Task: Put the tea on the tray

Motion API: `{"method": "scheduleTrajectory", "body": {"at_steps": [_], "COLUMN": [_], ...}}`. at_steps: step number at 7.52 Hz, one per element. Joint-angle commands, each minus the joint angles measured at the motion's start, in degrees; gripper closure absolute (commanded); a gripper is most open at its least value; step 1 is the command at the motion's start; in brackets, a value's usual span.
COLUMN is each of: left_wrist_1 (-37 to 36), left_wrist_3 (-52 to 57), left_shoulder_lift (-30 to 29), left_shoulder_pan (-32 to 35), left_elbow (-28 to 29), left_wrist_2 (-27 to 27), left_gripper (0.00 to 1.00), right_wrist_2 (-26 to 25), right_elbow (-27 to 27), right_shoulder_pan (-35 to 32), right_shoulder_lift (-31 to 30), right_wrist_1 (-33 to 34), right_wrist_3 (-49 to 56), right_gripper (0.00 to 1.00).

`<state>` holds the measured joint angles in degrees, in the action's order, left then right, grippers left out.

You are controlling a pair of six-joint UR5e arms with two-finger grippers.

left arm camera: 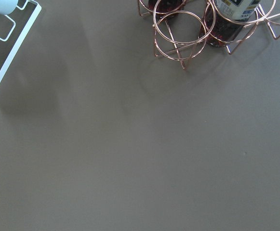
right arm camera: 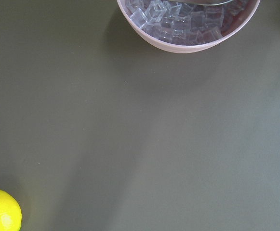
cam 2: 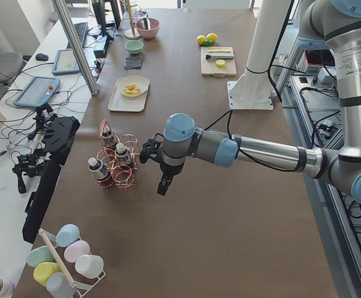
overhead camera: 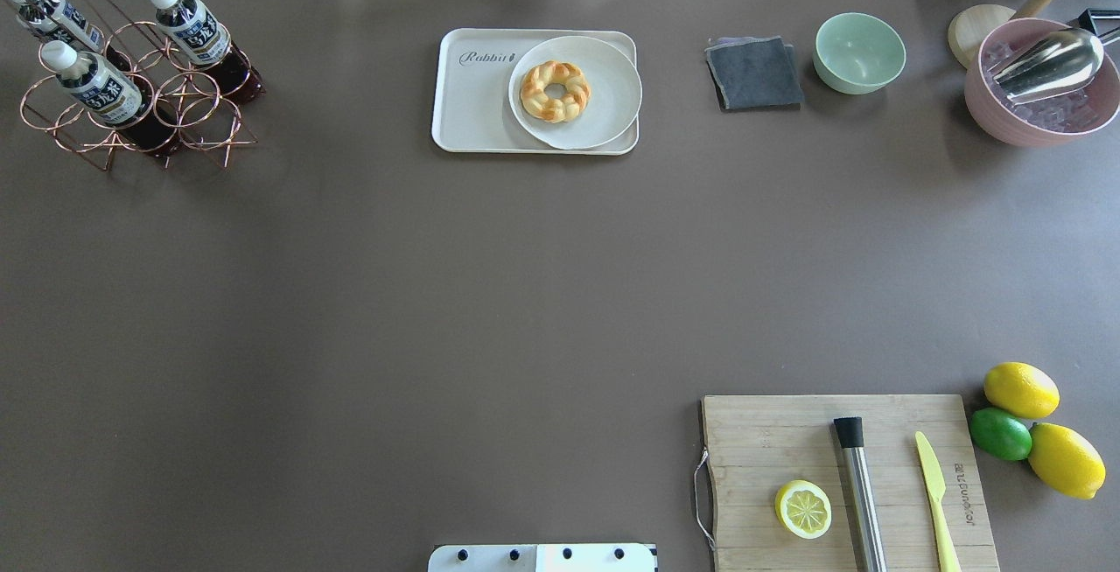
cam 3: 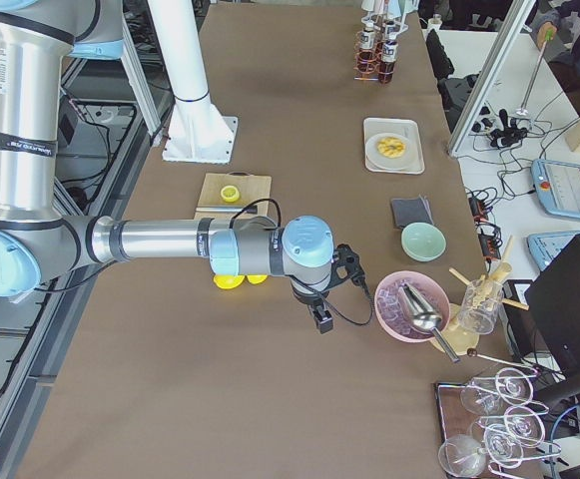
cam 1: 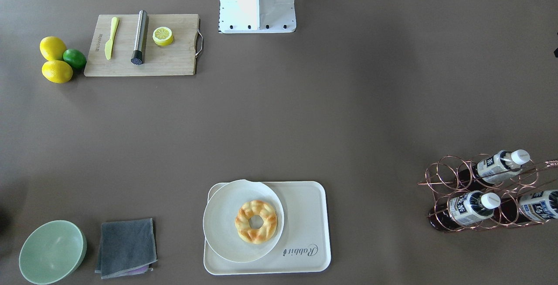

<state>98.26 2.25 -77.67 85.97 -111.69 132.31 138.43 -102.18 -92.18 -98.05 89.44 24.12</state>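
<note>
Brown matte covering runs over the whole table, and the robot's white base (cam 1: 257, 1) sits at the middle of the near edge. At the far corner on the robot's left stands a copper wire rack of rings (cam 1: 453, 176); three small clear plastic tea bottles (overhead camera: 92, 82), with dark red-brown liquid, white caps and white-and-blue labels, lean in it, well apart from the flat cream-white rectangular tray (overhead camera: 477, 108) at the middle of the far edge. A round white plate (overhead camera: 604, 91) lies on the tray's right part, its edge just past the rim; it carries a golden braided ring doughnut (overhead camera: 555, 91).

Along the far edge towards the robot's right come a folded grey cloth (overhead camera: 754, 73), a pale green bowl (overhead camera: 859, 52), and a pink bowl of ice cubes (overhead camera: 1032, 108) holding a steel scoop (overhead camera: 1050, 56). At the near right corner lies a wooden cutting board (overhead camera: 770, 441) with a lemon half (overhead camera: 802, 509), a steel rod (overhead camera: 862, 493) and a yellow knife (overhead camera: 934, 493); two lemons (overhead camera: 1021, 389) and a lime (overhead camera: 1000, 433) lie beside it.

The left gripper (cam 2: 162, 183) hangs over bare table near the rack, apart from it; I cannot tell how wide it stands. The right gripper (cam 3: 319, 317) hangs between the lemons and the pink bowl; I cannot tell its width either.
</note>
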Motion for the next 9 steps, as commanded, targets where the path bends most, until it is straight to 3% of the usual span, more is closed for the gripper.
{"method": "scheduleTrajectory", "body": {"at_steps": [1, 9], "left_wrist_1": [0.0, 1.1], "left_wrist_3": [-1.2, -1.7], "left_shoulder_lift": [0.4, 1.6], "left_shoulder_pan": [-0.1, 0.0], "left_elbow": [-1.3, -1.2], "left_wrist_2": [0.5, 0.8], "left_gripper": [0.02, 0.02], "right_wrist_2": [0.4, 0.4], "right_elbow": [-0.9, -2.0], "right_shoulder_pan": [0.9, 1.0], "right_shoulder_lift": [0.1, -0.9], "right_wrist_1": [0.1, 0.1], "right_wrist_3": [0.0, 0.0], "right_gripper": [0.0, 0.0]}}
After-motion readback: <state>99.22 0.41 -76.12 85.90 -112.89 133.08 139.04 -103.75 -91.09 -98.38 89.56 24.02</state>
